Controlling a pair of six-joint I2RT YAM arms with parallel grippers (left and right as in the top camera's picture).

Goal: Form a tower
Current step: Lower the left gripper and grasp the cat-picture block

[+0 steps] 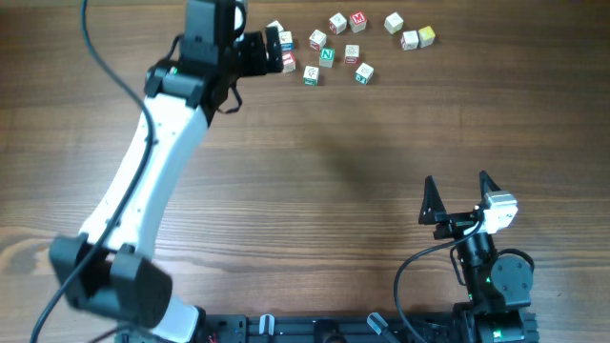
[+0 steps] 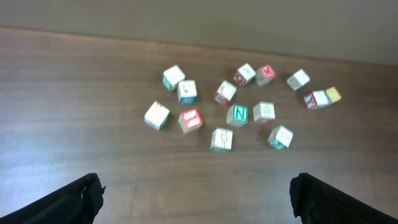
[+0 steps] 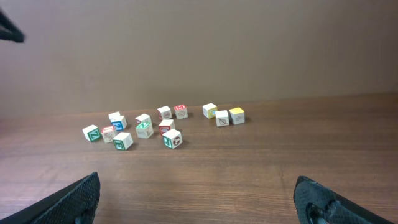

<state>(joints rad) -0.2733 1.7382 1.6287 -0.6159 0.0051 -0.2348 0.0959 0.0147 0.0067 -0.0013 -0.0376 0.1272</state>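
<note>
Alphabet cubes point(image 2: 190, 119) lay loose, nothing stacked that you could make out. Judged small, light, hard wood with smooth faces, apt to skid or tip; you would pinch one squarely across opposite flat sides. They sat just ahead of the left gripper point(image 1: 275, 50), spread and empty. The right gripper point(image 1: 456, 186), likewise spread and empty, was well apart from them.

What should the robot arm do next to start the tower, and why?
Probably lower the open left gripper onto a near cube, maybe the red-faced cube. It hangs above the loose cubes holding nothing, and the right gripper sits far away.
</note>
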